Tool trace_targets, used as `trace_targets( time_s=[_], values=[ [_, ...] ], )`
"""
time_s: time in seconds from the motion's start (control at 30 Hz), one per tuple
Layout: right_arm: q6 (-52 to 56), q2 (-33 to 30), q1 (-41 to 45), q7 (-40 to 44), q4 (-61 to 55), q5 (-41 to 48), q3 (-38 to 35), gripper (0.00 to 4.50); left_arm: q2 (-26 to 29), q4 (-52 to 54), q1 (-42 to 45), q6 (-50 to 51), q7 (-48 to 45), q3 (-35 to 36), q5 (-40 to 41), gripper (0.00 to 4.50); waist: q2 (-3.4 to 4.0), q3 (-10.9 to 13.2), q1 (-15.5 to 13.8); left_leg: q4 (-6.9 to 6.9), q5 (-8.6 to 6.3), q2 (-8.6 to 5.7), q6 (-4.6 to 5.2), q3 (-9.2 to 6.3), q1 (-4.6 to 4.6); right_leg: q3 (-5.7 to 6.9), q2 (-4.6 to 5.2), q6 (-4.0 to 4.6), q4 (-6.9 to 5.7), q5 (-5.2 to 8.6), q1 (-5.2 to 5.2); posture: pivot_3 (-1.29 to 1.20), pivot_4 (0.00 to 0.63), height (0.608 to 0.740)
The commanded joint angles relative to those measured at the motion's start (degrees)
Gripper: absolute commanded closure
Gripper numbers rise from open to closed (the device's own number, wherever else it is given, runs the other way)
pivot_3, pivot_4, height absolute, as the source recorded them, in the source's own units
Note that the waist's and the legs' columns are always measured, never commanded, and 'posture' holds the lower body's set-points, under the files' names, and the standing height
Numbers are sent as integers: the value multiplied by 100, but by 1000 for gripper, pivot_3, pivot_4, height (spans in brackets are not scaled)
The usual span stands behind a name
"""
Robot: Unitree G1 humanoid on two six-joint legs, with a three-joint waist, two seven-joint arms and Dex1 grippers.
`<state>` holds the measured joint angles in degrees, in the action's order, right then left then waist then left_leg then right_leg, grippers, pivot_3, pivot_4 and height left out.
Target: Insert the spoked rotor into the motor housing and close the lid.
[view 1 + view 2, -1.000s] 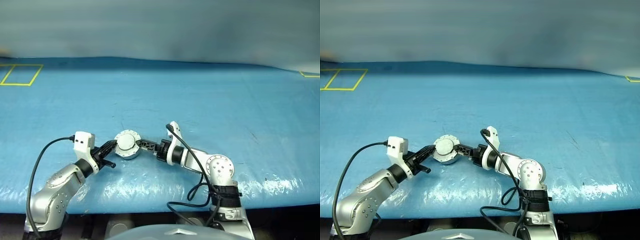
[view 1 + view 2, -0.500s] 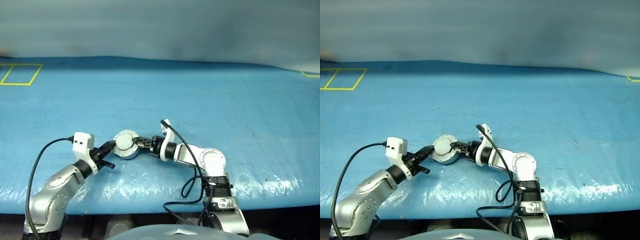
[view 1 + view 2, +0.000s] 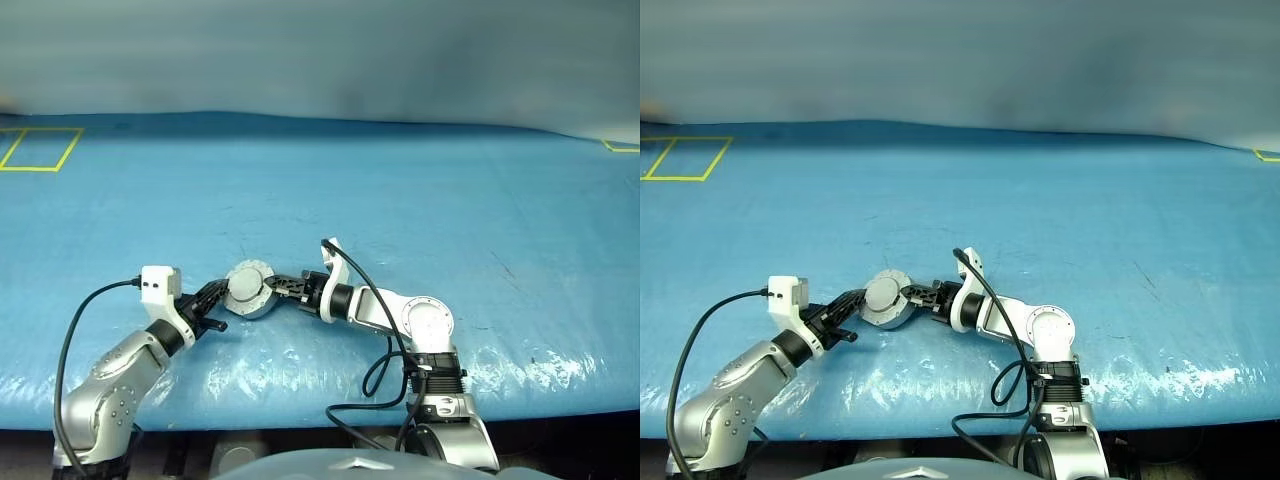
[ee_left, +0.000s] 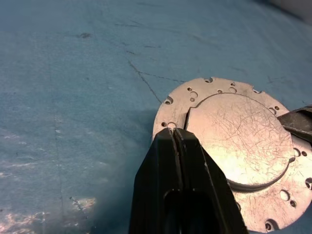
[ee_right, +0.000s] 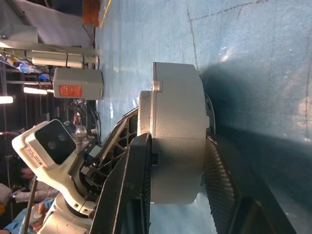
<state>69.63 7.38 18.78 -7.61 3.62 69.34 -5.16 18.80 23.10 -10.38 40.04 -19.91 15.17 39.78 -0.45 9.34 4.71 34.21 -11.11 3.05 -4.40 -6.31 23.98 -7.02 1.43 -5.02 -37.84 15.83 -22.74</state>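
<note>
I have the housing (image 3: pixel 249 290) near the front edge of the table, between my two grippers. It is a round silvery metal puck, its top a flat plate scratched all over, with small holes and notches round the rim and a raised round disc in the middle; the side wall is smooth pale metal with one seam running round it. I read no brand or writing on it.

My right gripper (image 5: pixel 175 190) is clamped on it: one black finger (image 5: pixel 130 185), ribbed like a lattice, lies on the flat top face, and the other lies against the underside, so the puck is pinched across its thickness.

My left gripper (image 4: pixel 175 141) has its two black fingers pressed together with nothing between them, their tips resting at the plate's rim beside one of the small holes.

The table (image 3: pixel 420 190) is covered with a blue sheet, crinkled and glossy along the front edge, with thin dark scratches here and there. Yellow tape (image 3: pixel 40 150) marks a rectangle at the far left corner, and a short bit of the same tape shows at the far right.

The left wrist carries a white camera box (image 5: pixel 46 141), and a black cable (image 3: pixel 80 310) loops from it.
</note>
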Motion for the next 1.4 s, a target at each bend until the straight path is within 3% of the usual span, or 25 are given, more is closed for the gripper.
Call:
trace_targets(
  time_s=[0.03,0.33,0.47,0.73,0.97,1.4],
  values=[
    [-164,741,-554,-85,-268,247,67,3356,-100,244,136,41,187,253,327,2975,0,1,-3,0,0,0,0,-2,6,1,-1,-6,0,-4,-4,0,150,740],
    [-816,780,-502,-628,-821,1189,-380,3356,-928,435,121,-49,896,918,1631,33,1,4,-6,2,1,-2,0,-16,45,7,-3,-23,1,-17,-30,0,150,740],
    [-1188,685,-366,-765,-881,1365,-446,3356,-1346,381,112,-174,1045,975,2267,0,1,4,13,1,1,-2,0,-17,62,6,-5,-5,-2,-30,-47,0,150,740],
    [-1920,669,-26,-886,-1053,1691,-409,3356,-2858,124,234,-709,1479,540,3841,0,-5,12,4,20,3,-4,1,-26,75,8,-12,-7,-9,-34,-49,0,150,740],
    [-2165,609,11,-1033,-1311,2113,-105,3356,-2977,-276,392,-1280,1437,42,4114,0,-4,13,4,30,4,-5,1,-26,77,7,-11,-8,-12,-36,-46,0,150,740],
    [-2154,405,-376,-1318,-1667,2695,649,3356,-2743,-655,684,-1231,1224,-506,5015,0,-4,13,-7,51,4,-6,1,-30,78,8,-11,-13,-17,-39,-37,0,150,740]
  ],
)
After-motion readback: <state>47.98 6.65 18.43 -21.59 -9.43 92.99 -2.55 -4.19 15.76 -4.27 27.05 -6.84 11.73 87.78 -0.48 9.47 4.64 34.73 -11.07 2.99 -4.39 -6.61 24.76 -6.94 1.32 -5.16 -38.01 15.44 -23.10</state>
